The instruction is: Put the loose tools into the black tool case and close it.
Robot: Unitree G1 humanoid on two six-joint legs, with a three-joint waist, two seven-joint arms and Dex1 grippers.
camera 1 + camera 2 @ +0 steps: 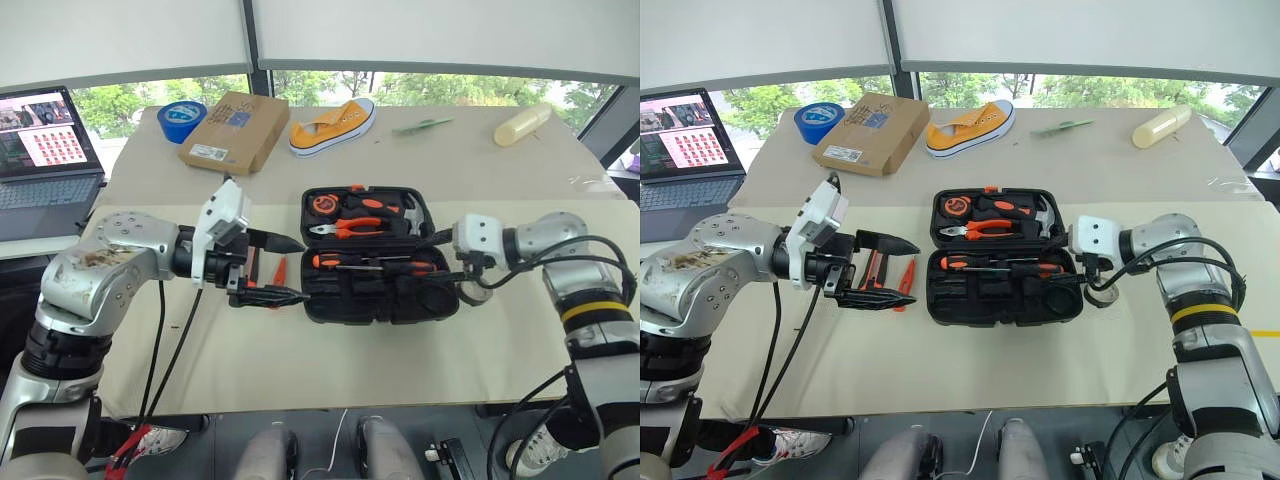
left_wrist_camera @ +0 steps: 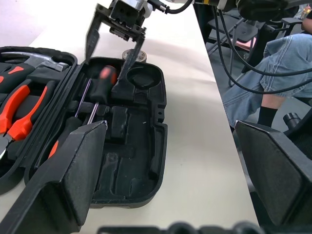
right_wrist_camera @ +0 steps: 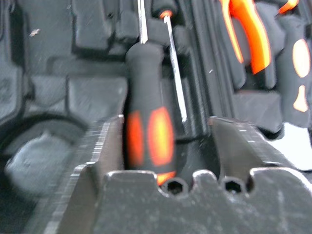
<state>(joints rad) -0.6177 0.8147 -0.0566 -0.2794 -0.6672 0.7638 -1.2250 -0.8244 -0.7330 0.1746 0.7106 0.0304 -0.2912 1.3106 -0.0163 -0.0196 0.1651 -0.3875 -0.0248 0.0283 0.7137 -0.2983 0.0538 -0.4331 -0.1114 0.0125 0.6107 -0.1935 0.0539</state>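
The case point(image 1: 379, 256) lies open on the table point(image 1: 300, 360), pliers point(image 1: 345, 228) and hammer point(image 1: 408, 212) in its far half, two screwdrivers point(image 1: 375, 264) lying lengthwise in the near half.

The right gripper point(image 2: 113, 45) sits at the case's right end with its jaws spread – a screwdriver handle point(image 3: 146, 131) lies between them, apparently just let go, its shaft running straight away from the jaws along the case.

The left gripper point(image 1: 270, 270) hangs just left of the case, jaws wide and empty. Directly below and behind its fingers lie two of the remaining loose pieces: the knife point(image 1: 874, 270) and what looks like the slim tester point(image 1: 906, 280), though they are partly hidden. Both lie crosswise to the case's length.

The left arm is much the nearer – it need only drop onto them.
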